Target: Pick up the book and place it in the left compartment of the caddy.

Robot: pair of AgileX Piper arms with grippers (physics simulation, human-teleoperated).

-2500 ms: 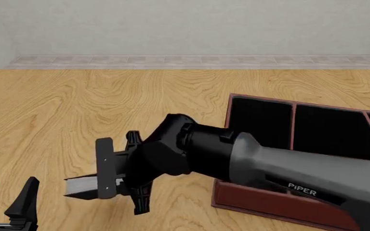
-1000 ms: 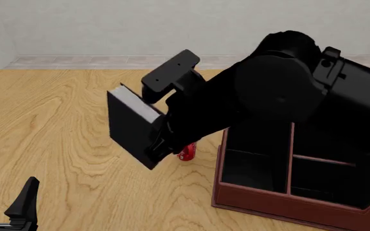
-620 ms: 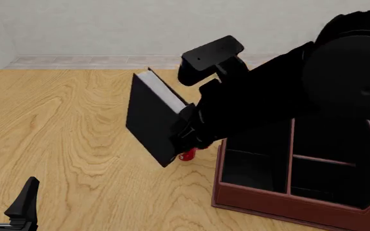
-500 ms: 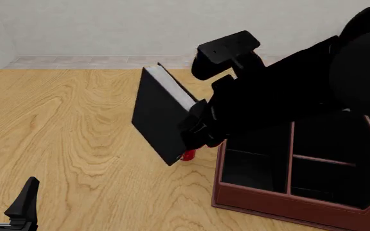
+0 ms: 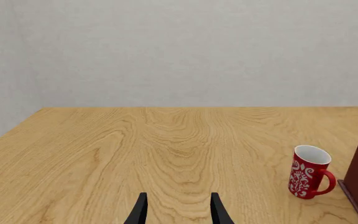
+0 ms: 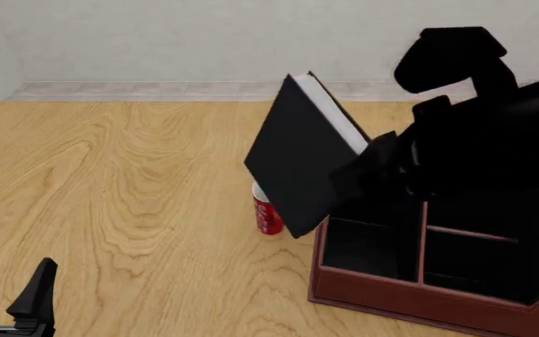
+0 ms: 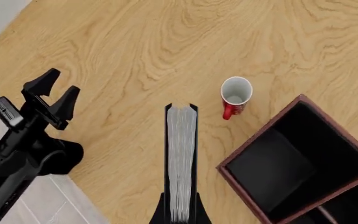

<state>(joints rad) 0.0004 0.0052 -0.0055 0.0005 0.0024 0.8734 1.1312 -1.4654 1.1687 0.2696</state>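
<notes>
Above the wooden surface (image 6: pixel 110 182), the right gripper (image 7: pixel 180 215) has its jaws clamped on the thick black hardcover book with white page edges (image 6: pixel 300 156), held tilted in the air beside the large dark reddish-brown caddy with black interior (image 6: pixel 410 298) and partly in front of its far-left corner. Red mug with white pattern (image 5: pixel 308 172) stands upright on the surface just beside the caddy's left wall, under the book. Left gripper (image 5: pixel 175 212) sits low, well apart from them, jaws parted and holding nothing.

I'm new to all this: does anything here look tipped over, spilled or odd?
Nothing stands out. The book hangs tilted only because the right gripper holds it in the air; the red mug stands upright beside the caddy.
</notes>
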